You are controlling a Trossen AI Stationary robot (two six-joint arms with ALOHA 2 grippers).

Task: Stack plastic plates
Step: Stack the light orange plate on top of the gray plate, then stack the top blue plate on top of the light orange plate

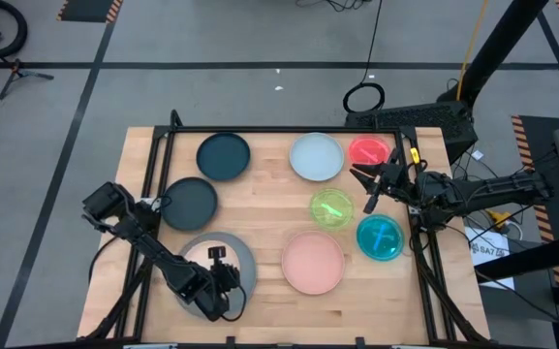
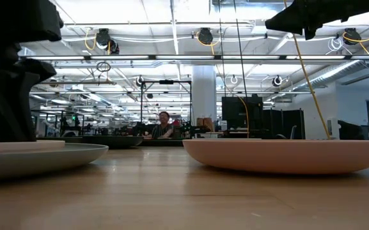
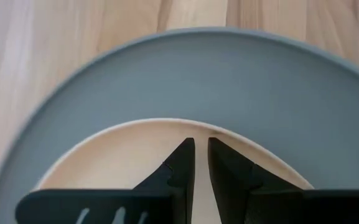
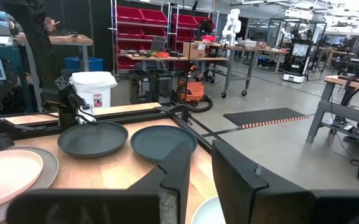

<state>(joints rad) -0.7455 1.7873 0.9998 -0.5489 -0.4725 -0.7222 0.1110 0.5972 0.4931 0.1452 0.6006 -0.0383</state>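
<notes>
The cream plate (image 1: 204, 258) lies inside the grey plate (image 1: 243, 254) at the table's (image 1: 260, 208) near left, the only two stacked; the other seven lie singly across the wood. From above, the charcoal plate (image 1: 191, 203) sits just beyond the grey one, the dark teal plate (image 1: 223, 156) farther back, the light blue plate (image 1: 317, 156) and red plate (image 1: 367, 150) along the far edge, the green plate (image 1: 332, 207) mid-table, the teal plate (image 1: 380, 237) near the right edge and the pink plate (image 1: 312, 262) at the near middle. All are round and shallow; the red, green and teal ones look translucent and smaller. The left gripper (image 1: 223, 281) hangs over the cream plate, and only its wrist view shows the fingers (image 3: 182, 168): nearly together with a thin slit between them, gripping nothing, just above the cream surface (image 3: 117, 155) with the grey rim (image 3: 229, 81) arcing around; whether the tips touch the plate is hard to judge. The right gripper (image 1: 371, 189) is raised between the red and green plates; its wrist view shows its fingers (image 4: 173, 168) slightly apart and empty, looking across the dark teal (image 4: 163, 142) and charcoal (image 4: 93, 138) plates. The low view adds profiles: the pink plate (image 2: 286, 155) as a shallow bowl shape, the grey plate's edge (image 2: 43, 156) cut off at the side with the cream rim (image 2: 21, 145) above it, the left arm a dark mass hiding the stack's centre. A seated person (image 2: 164, 126) shows far behind.
</notes>
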